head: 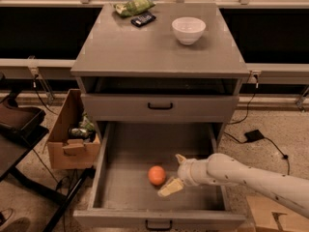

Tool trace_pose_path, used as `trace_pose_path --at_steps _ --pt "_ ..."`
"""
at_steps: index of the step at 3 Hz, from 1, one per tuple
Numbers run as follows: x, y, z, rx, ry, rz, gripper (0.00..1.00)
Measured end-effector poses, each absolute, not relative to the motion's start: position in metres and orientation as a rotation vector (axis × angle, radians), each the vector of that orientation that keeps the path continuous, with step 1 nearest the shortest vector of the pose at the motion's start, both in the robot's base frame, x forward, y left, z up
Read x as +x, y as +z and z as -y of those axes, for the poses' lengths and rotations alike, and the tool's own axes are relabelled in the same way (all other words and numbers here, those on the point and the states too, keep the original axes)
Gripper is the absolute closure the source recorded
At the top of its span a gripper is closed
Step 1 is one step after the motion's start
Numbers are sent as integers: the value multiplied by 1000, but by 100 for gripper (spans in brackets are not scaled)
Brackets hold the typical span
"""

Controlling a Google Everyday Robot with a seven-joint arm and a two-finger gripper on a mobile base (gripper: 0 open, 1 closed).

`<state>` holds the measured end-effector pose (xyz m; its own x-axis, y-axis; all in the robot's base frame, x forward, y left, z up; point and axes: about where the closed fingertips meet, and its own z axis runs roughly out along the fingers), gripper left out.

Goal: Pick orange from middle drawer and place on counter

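The orange (156, 175) lies on the floor of the open middle drawer (125, 187), near the drawer's centre front. My gripper (174, 173) comes in from the right on a white arm and sits inside the drawer just to the right of the orange. Its fingers are spread, one tan finger (170, 187) low beside the orange and the other (180, 158) further back. It holds nothing. The counter (145, 47) is the grey top of the cabinet above.
A white bowl (188, 29), a green bag (134, 6) and a dark small object (143, 19) lie on the counter. A shallower closed drawer front (159, 108) is above the open drawer. A cardboard box (70, 132) stands left of the cabinet, another (270, 214) at lower right.
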<state>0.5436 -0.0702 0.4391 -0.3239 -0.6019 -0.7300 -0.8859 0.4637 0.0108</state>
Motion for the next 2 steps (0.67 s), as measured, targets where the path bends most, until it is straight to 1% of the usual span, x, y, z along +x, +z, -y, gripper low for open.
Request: trace_pose_path --at_steps 2 --pt "562 400 37 -1194 592 -2011 0"
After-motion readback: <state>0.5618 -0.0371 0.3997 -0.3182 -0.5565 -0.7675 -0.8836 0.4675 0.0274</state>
